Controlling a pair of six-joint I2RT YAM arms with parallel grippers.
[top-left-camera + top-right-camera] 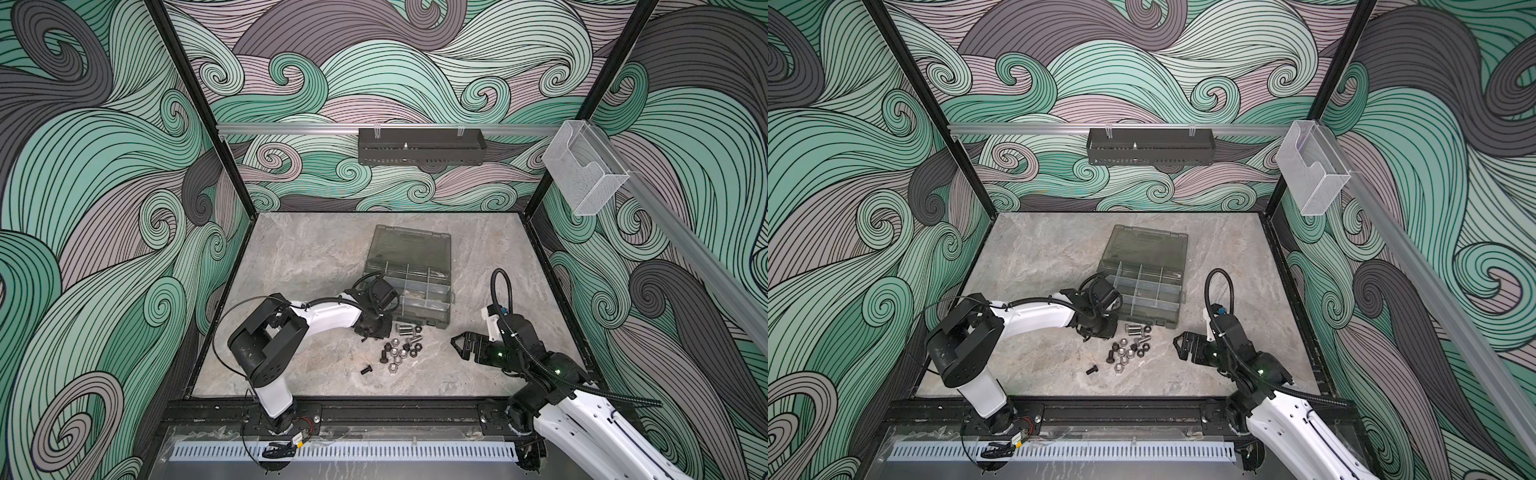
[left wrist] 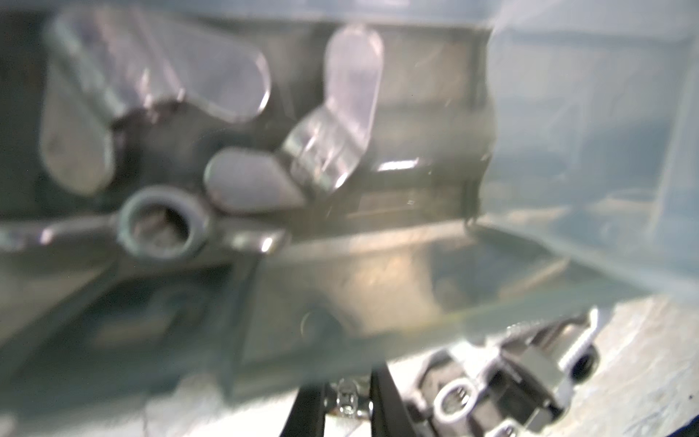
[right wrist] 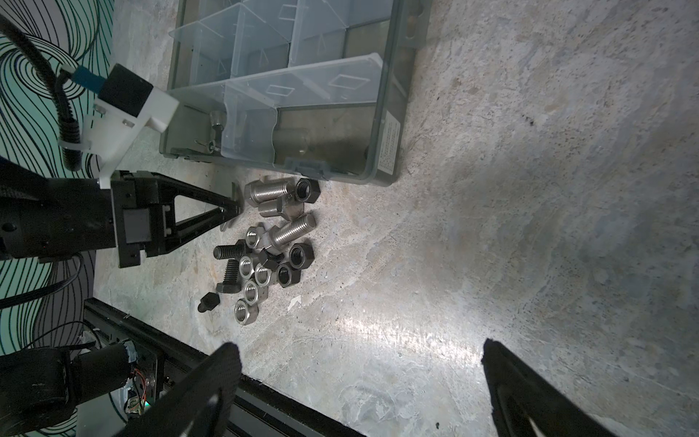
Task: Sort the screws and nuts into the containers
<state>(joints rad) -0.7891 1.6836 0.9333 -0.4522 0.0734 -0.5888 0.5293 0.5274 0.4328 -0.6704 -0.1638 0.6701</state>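
The left wrist view is coming through badly blurred. Through the wall of the smoky grey translucent plastic organizer case (image 2: pixel 378 302), silvery wing nuts are showing, soft but recognisable. In both top views the left arm's wrist is covering the fingertips below it and the case's near left corner. Pieces are overlapping in the middle of the heap, so one dark piece there is proving impossible to identify.

The case is lying open on the grey marbled tabletop (image 1: pixel 311 257), its clear-divided compartments (image 1: pixel 417 286) facing up. Just in front of it, loose on the table, three shiny silver hex-head screws (image 3: pixel 268 189), three black hex-head screws (image 3: pixel 227 251), five shiny silver hex nuts (image 3: pixel 246 311) and at least three black hex nuts (image 3: pixel 307 190) are lying clustered.

The left gripper (image 3: pixel 231 208) is pressing its jaws together low over the table, tips just beside the silver screw nearest the case. Something small and shiny is glinting beside its fingers (image 2: pixel 384 401), but I cannot tell whether it is gripped. The right gripper (image 3: pixel 359 363) is hanging spread wide above bare table, apart from the heap, holding nothing.
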